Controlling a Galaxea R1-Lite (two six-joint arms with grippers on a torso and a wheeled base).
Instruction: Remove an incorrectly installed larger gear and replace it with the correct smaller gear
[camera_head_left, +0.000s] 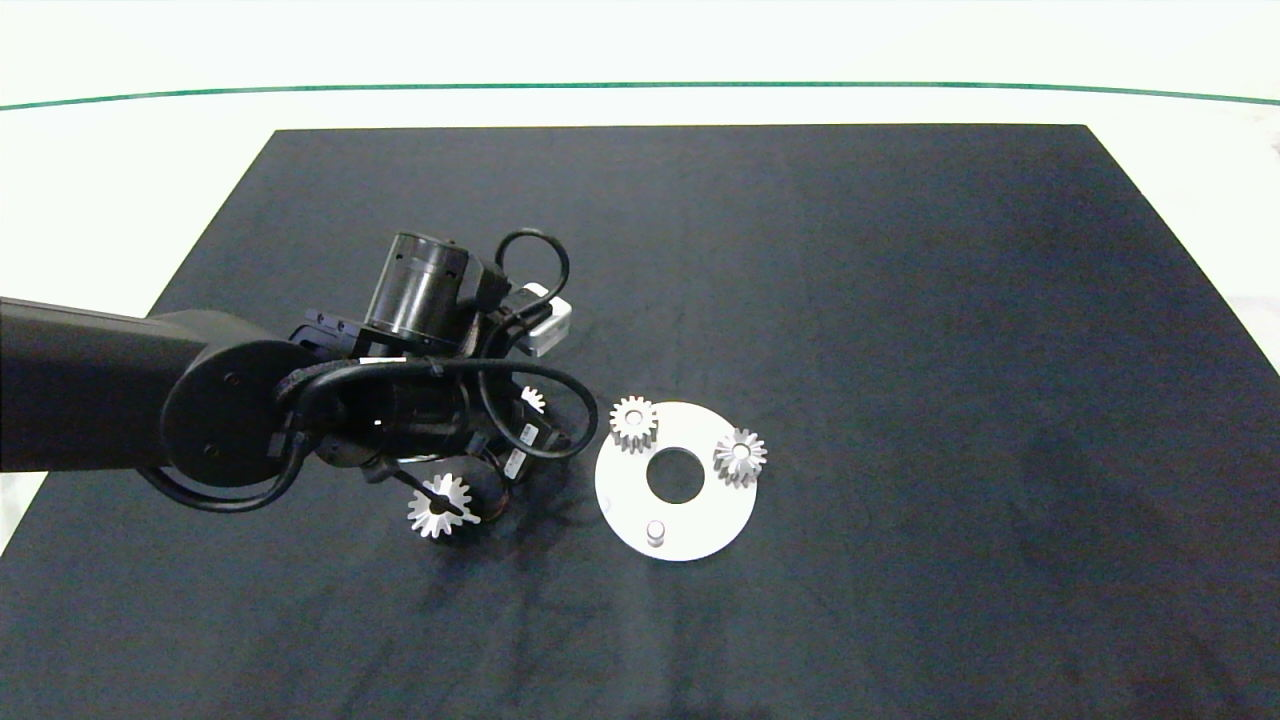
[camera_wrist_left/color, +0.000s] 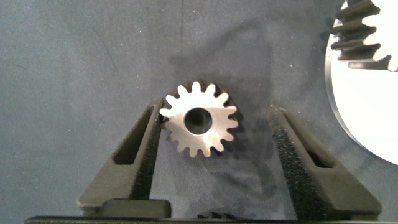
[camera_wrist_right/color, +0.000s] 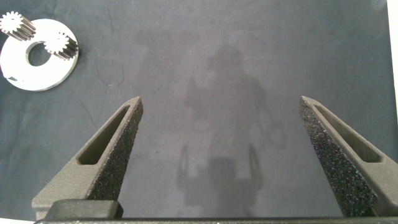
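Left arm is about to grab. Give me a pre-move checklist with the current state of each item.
1. Left pincer open around the smaller gear: ok.
2. Gear centred between the fingers: not ok, it sits close against one finger.
3. Larger gear off the disc, lying on the mat: ok.
4. Peg on the disc bare: ok.
5. Right pincer open over bare mat, away from the work: ok.
6. Left pincer low enough to grip: ok.

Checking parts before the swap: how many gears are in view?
4: two on the white disc, at and; one on the mat; one between the left gripper's fingers.
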